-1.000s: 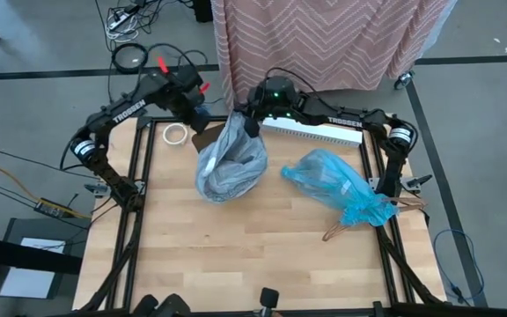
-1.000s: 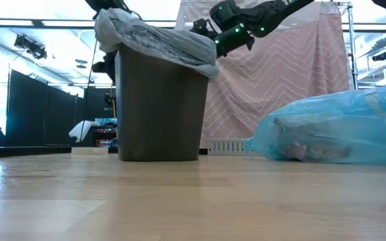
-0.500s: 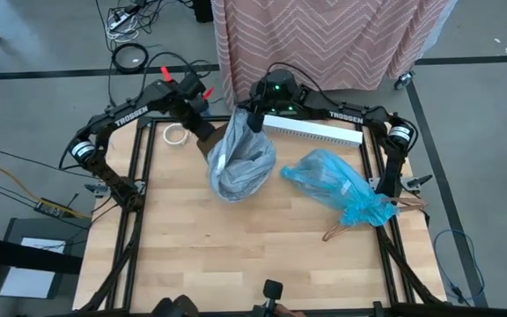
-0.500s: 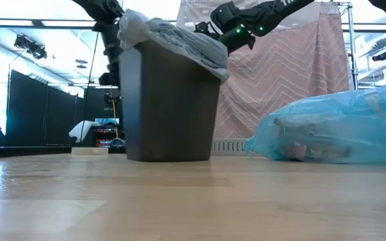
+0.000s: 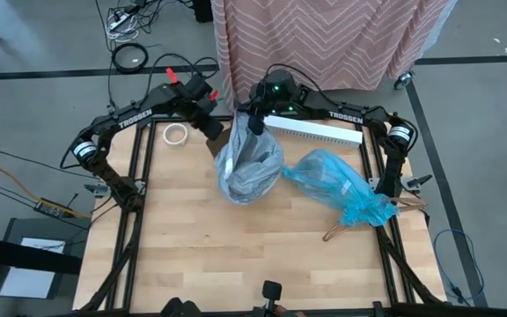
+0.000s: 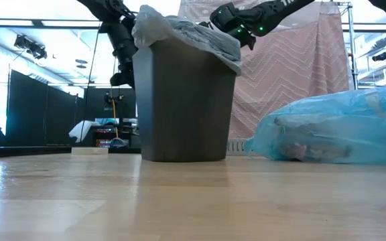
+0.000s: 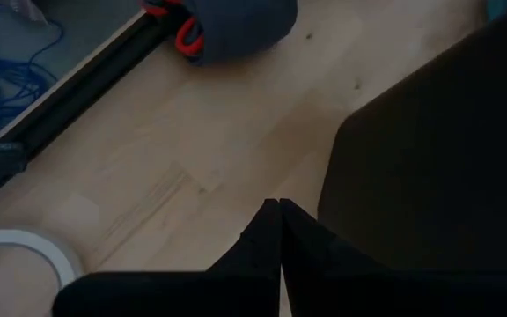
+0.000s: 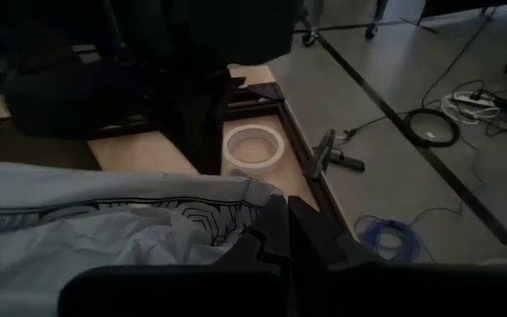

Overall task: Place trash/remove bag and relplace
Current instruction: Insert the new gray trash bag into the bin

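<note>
A small dark bin (image 6: 183, 107) stands upright on the table, lined with a pale grey bag (image 5: 252, 163) whose rim drapes over its top. My left gripper (image 5: 216, 126) is shut and points down beside the bin's left outer wall (image 7: 429, 150). My right gripper (image 5: 255, 123) is shut at the grey bag's far rim. The blue bag (image 5: 333, 180) lies on its side on the table to the bin's right, with pale trash shapes (image 6: 293, 150) dimly showing through it. My left gripper (image 7: 280, 204) stands shut close to the bin's wall; whether it touches the wall cannot be told. My right gripper (image 8: 280, 207) is shut on the grey bag's rim edge (image 8: 249, 195) at the bin's far side, coming from above and the far side. The bag stays draped over the bin.
A white tape roll (image 5: 176, 134) lies near the far left corner. A white strip (image 5: 315, 130) runs along the far edge. A loop of thin brown drawstring lies by the blue bag's near end. The near half of the table shows bare wood.
The bin with its grey bag has slid toward the table's right edge, staying upright. My left gripper has moved right alongside it, keeping by its left wall. My right gripper has stayed at the bag's far rim.
</note>
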You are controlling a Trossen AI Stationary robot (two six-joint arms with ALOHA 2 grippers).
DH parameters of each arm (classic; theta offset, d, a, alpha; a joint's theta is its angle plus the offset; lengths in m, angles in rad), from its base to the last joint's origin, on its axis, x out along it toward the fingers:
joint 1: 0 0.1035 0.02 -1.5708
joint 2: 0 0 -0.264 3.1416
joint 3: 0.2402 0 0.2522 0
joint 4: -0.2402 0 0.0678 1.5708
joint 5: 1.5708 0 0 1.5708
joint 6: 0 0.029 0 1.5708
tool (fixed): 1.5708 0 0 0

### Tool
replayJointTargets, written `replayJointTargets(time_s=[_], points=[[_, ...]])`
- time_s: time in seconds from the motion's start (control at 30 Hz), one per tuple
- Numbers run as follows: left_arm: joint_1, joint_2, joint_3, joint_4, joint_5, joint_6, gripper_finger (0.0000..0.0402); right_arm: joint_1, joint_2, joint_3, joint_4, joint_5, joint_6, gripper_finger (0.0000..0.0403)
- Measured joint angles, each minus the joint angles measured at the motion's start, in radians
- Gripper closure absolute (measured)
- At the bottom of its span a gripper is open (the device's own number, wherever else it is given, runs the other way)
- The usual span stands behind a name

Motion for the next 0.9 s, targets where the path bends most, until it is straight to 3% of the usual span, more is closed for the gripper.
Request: replayJointTargets(time_s=[0.3, 0.67, 0.9], points=[[0.001, -0.002, 0.002, -0.021, -0.004, 0.056, 0.0394, -0.042, 0.001, -0.001, -0.128, -0.182, 0.035, 0.0403], [0.001, -0.002, 0.002, 0.007, -0.015, 0.06, 0.0394, -0.047, 0.001, -0.001, -0.144, -0.283, 0.027, 0.0403], [0.001, -0.002, 0.002, 0.006, -0.023, 0.059, 0.0394, -0.046, 0.001, -0.026, -0.195, -0.286, 0.006, 0.0403]])
